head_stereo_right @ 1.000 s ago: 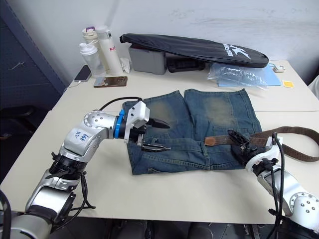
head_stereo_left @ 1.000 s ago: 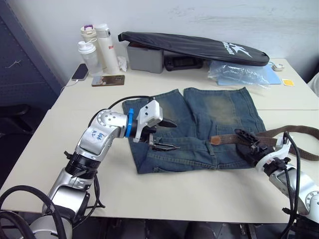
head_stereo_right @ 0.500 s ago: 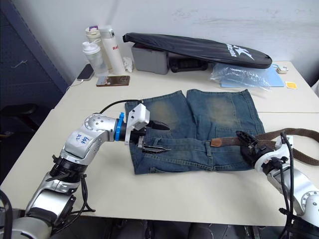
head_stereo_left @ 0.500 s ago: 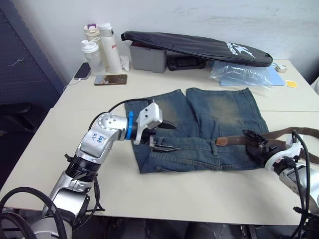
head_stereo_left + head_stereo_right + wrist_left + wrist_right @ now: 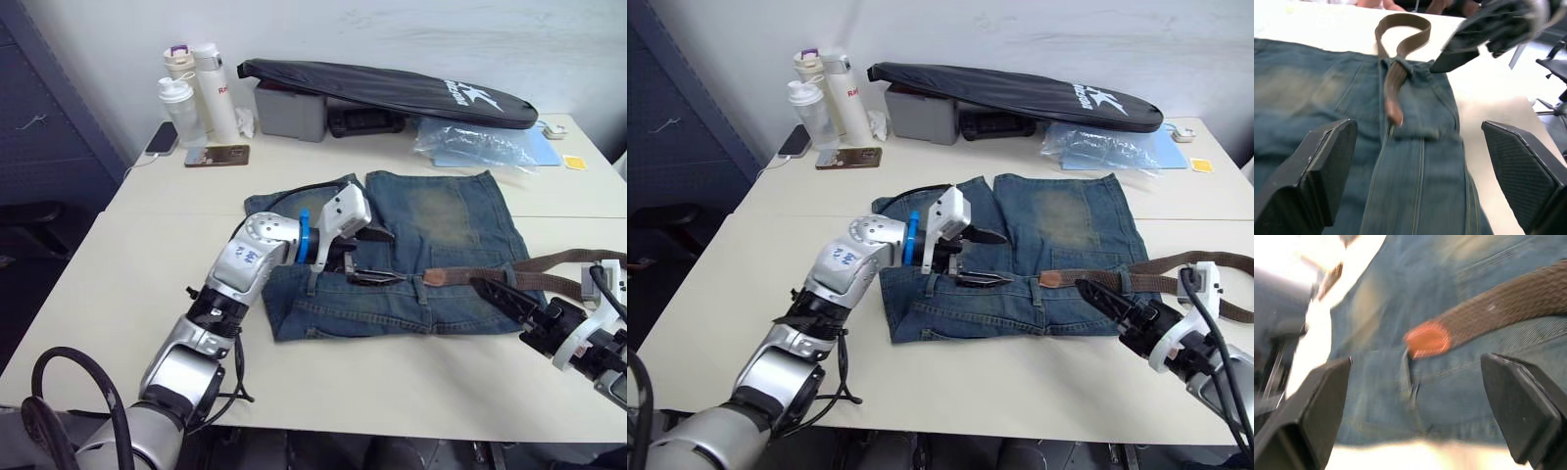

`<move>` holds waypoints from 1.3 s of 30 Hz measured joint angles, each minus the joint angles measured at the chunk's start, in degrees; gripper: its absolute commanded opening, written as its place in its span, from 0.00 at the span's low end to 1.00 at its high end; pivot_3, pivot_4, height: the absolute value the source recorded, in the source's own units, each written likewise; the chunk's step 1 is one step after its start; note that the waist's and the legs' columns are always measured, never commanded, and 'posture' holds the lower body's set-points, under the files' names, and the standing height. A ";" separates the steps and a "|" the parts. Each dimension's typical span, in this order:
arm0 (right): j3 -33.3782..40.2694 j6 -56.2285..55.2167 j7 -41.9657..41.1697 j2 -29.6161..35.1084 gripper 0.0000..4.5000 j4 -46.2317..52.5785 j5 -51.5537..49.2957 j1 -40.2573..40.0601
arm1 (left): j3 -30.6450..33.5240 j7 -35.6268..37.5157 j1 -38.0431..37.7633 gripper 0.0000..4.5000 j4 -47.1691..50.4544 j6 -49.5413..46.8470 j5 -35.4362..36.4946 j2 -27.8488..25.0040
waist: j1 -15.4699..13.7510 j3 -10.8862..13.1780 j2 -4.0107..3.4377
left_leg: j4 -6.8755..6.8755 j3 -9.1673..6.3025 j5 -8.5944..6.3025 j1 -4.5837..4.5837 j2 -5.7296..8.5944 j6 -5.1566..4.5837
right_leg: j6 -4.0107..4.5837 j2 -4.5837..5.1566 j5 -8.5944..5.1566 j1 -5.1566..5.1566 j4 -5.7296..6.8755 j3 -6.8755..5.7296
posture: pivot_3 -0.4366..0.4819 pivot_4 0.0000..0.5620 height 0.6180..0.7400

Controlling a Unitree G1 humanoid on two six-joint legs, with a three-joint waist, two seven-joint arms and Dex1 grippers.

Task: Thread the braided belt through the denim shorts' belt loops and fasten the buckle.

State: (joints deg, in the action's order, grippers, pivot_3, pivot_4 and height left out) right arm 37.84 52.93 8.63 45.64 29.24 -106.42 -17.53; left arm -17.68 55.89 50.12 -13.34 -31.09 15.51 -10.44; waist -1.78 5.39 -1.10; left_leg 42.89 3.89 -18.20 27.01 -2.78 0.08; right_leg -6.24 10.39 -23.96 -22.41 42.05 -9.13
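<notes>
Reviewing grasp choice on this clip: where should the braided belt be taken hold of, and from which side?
Probably at the reddish-brown tip of the braided belt, which lies free and flat on the denim shorts near the waistband. The open left gripper is just on its left, so come in from the robot's left, one finger above and one below the strap. The open right gripper sits to the right and nearer the front.

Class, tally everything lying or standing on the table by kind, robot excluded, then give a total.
Bottles: 3
Phones: 2
Denim shorts: 1
Braided belt: 1
Black zipped bag: 1
Grey box: 1
Clear plastic bag: 1
Yellow sticky pad: 1
Black device: 1
Blue sheet: 1
White tissue: 1
Small white object: 1
Total: 15
</notes>
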 measured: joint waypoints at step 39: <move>-6.19 -19.26 4.20 -10.83 1.00 14.95 16.77 -10.61 | 8.29 -0.70 20.12 0.01 -48.36 8.32 -9.89 21.60 | -1.18 0.06 0.10 | 0.17 0.07 0.06 0.13 -0.01 -0.13 | -0.10 0.05 -0.02 -0.29 0.02 0.04 | 0.48 0.27 0.03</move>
State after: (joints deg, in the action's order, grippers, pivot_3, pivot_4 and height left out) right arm 31.66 33.67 12.83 34.81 44.19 -89.65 -28.13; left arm -9.39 55.19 70.24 -61.69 -22.77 5.61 11.16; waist -2.95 5.45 -1.00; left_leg 43.05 3.96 -18.14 27.14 -2.79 -0.04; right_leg -6.34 10.44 -23.97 -22.70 42.07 -9.09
